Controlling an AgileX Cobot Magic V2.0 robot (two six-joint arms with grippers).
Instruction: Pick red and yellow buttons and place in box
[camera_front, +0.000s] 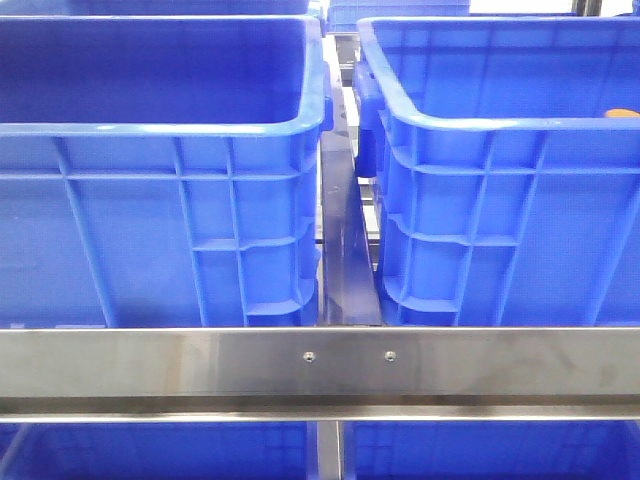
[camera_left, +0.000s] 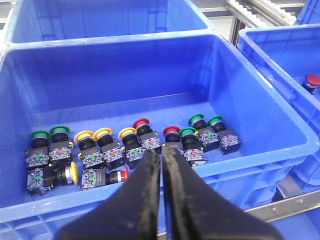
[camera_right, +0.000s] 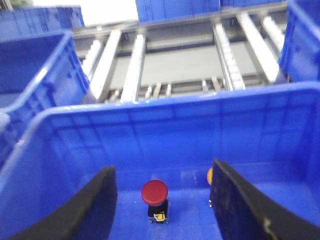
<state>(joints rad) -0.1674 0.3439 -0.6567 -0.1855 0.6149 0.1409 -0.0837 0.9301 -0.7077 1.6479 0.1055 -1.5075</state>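
In front of you, 2 large blue plastic bins sit side by side behind a steel rail (camera_front: 320, 362): the left bin (camera_front: 160, 230) and the right bin (camera_front: 510, 230), with a narrow gap between them. From the front camera you cannot see either bin's floor; only a sliver of orange shows at the right bin's far right rim.

Your left gripper (camera_left: 161, 165) hangs over the near wall of the left bin (camera_left: 115, 75), its 2 black fingers pressed together with nothing between them. On that bin's floor the push buttons lie in a loose row along the near wall: 2 green-capped ones (camera_left: 50, 135) at one end, then 3 yellow-capped ones (camera_left: 105, 134), 2 red-capped ones (camera_left: 156, 127), and 3 more green ones (camera_left: 200, 122). Closer to the wall, 1 yellow button (camera_left: 72, 171) and 1 red button (camera_left: 122, 174) lie on their sides.

Your right gripper (camera_right: 162, 200) is held up in front of the right bin (camera_right: 165, 130) with its fingers spread wide apart and holding nothing. A red button (camera_right: 154, 192) stands upright on the bin floor beyond them, touching neither. A yellow cap (camera_right: 210, 175) peeks out from behind 1 finger, mostly hidden.
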